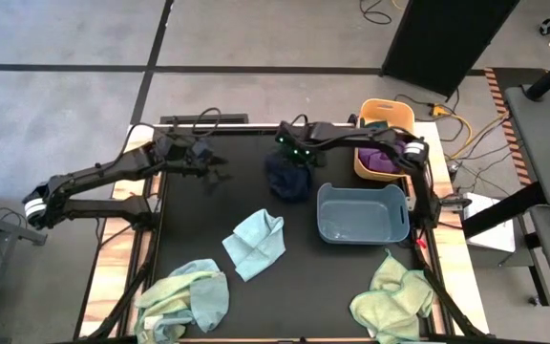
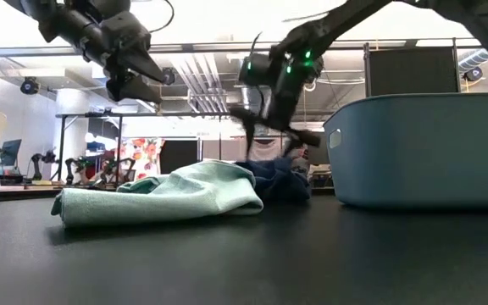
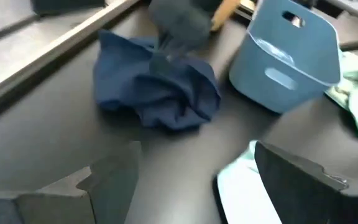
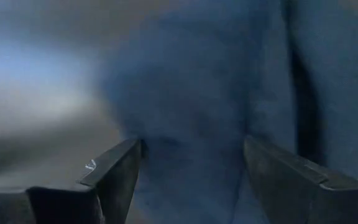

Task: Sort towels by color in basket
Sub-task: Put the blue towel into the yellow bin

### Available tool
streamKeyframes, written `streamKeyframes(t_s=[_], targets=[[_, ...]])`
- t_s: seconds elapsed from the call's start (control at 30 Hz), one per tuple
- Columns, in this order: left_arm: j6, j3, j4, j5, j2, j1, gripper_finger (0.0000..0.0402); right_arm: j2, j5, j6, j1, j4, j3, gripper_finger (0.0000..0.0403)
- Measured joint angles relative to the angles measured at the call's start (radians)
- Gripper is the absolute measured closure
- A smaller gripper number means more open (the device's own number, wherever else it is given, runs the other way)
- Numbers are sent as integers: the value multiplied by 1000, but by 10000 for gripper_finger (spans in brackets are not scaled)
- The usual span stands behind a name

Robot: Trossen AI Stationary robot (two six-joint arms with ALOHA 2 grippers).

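the right gripper [image 1: 292, 164] hangs directly over the crumpled navy towel [image 1: 287, 182] near the far middle of the black table [image 1: 285, 306], its two fingers spread apart with the dark cloth filling the gap between them in the right wrist view, nothing yet clamped. the towel sits just beside the blue bin [image 1: 363, 214], with the yellow bin [image 1: 387, 115] and its purple towel [image 1: 382, 162] beyond it at the far right corner. the step in hand looks to be the pick-up of the navy cloth; done well, it calls for a straight descent onto the highest fold of the heap, fingers kept wide until they sink into the fabric, then a firm close on a thick bunch so the cloth does not trail or slip on the lift toward a bin. the right arm reaches in from the table's right edge, elbow bent by the bins, wrist turned down over the heap. the left gripper [image 1: 210, 170] waits above the table's far left part, fingers apart and empty, looking across at the same towel. a light blue towel [image 1: 255, 243] lies at centre, a pale green and blue pile [image 1: 183, 298] near the front left, and a pale yellow-green towel [image 1: 393, 298] at the front right, all unsorted.
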Motion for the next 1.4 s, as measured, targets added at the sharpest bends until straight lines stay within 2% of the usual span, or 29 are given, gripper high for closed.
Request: streamKeyframes(t_s=[0.17,0.27,0.37,0.47,0.63,0.77,0.83,1.0,1.1,1.2,1.3,1.4], targets=[[-1,-17,8,15,6,0,102,69,-9,-3,-3,-129,3,138],[-33,-22,52,11,15,0,102,116,-9,-48,-3,-130,1,149],[-73,-22,138,-6,19,1,102,148,4,-90,-3,-126,10,176],[-99,-22,254,-10,19,0,102,164,50,-148,-3,-134,12,234],[-91,-12,349,-18,16,2,102,119,92,-291,-10,-172,6,370],[-23,32,326,-69,16,6,102,-41,230,-347,-8,-261,3,378],[6,66,290,-89,16,7,102,-147,336,-368,-10,-318,8,379],[6,176,195,-143,18,7,102,-387,678,-358,-15,-464,5,381],[9,234,195,-144,18,7,102,-508,915,-301,-14,-559,1,382],[6,280,197,-144,18,6,102,-578,1093,-193,-16,-635,-54,382],[2,308,186,-144,18,3,102,-609,1148,-57,-37,-663,-163,382],[-6,325,158,-143,13,3,102,-613,1102,38,-81,-630,-303,382]])
